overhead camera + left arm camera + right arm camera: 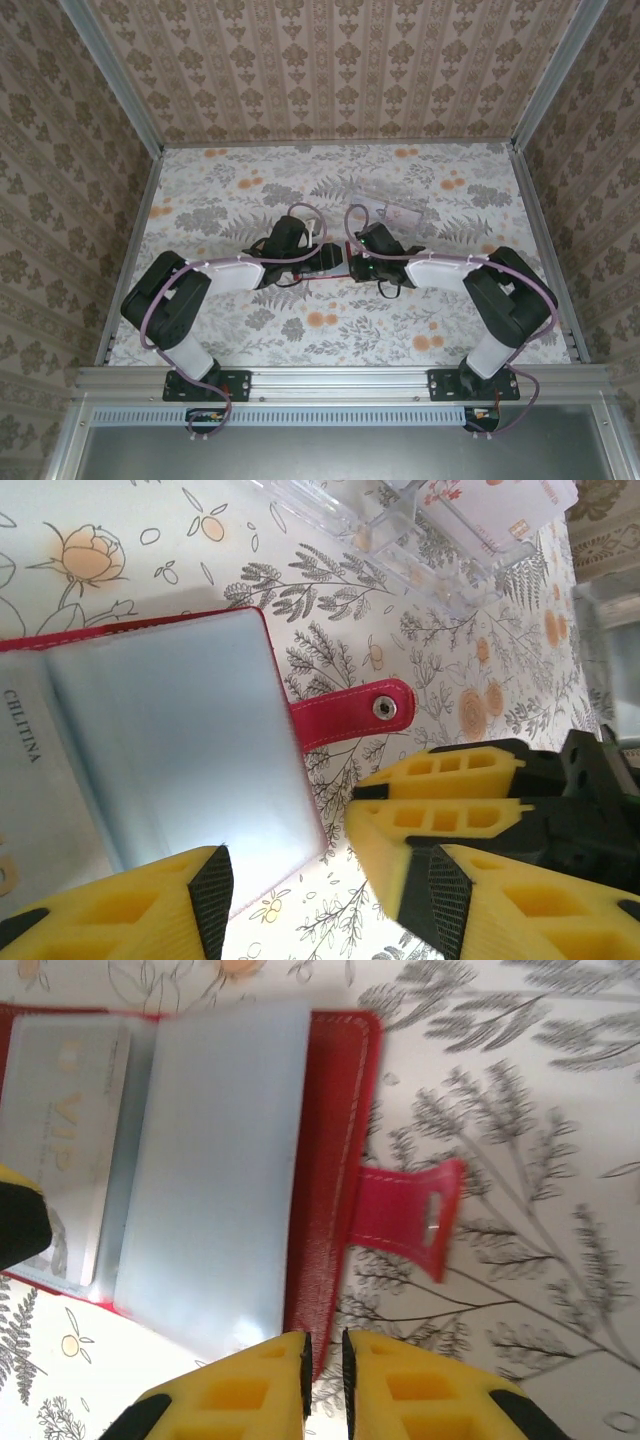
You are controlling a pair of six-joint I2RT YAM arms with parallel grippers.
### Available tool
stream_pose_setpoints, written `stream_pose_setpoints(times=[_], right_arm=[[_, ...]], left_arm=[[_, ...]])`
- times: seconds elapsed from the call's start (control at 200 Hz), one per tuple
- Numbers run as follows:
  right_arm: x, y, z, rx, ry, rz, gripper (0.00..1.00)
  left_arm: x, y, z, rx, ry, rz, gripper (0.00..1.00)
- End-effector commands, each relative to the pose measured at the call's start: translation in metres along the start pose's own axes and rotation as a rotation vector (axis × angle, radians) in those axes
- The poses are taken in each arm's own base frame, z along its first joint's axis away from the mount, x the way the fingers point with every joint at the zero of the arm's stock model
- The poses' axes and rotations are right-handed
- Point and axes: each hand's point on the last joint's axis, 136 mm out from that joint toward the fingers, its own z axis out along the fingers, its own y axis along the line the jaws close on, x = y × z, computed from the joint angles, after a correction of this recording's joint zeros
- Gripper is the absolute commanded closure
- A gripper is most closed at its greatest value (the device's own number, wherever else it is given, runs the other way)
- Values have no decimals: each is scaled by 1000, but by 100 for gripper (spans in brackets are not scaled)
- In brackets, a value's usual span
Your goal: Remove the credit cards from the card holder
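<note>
The card holder (330, 1160) lay open at table centre between both arms. The right gripper (323, 1360), fingers almost together, met its red edge; whether it pinched could not be told. The left gripper (310, 885) gaped wide and empty over a corner. A credit card (65, 1150), on the page away from the tab (410, 1215), read "VIP". A sleeve (25, 725) read "CHLITINA".

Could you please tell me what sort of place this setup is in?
Probably a purpose-built robot test cell, not a home: an aluminium frame encloses the table, the left arm and right arm are bolted to a rail at its near edge, and wallpaper-patterned walls stand close around it.
</note>
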Motion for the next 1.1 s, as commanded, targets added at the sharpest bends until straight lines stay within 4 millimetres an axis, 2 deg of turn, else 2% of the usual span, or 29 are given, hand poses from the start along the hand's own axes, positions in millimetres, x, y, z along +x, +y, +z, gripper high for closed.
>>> stream_pose_setpoints(times=[0.0,0.095,0.18,0.36,0.495,0.615,0.655,0.865,1.095], right_arm=[[-11,-8,-10,27,-60,29,80],[-14,-8,-15,20,-79,36,79],[-18,1,-18,-24,-95,35,78],[-27,31,-17,-138,-84,28,77],[-33,58,-11,-230,-62,29,78],[-39,69,-2,-271,-42,59,78],[-39,73,2,-281,-34,69,79],[-39,83,22,-312,15,103,81],[-35,86,38,-324,58,136,81]], left_arm=[[-5,-6,0,15,-13,23,42],[-6,-1,-5,5,-23,17,42],[-8,6,-14,-14,-38,12,43],[-12,29,-35,-100,-68,7,50],[-11,49,-43,-173,-75,2,67],[-7,68,-44,-214,-64,-21,88],[-6,74,-43,-222,-58,-32,91],[0,94,-37,-246,-35,-63,93],[5,101,-32,-253,-12,-75,93]])
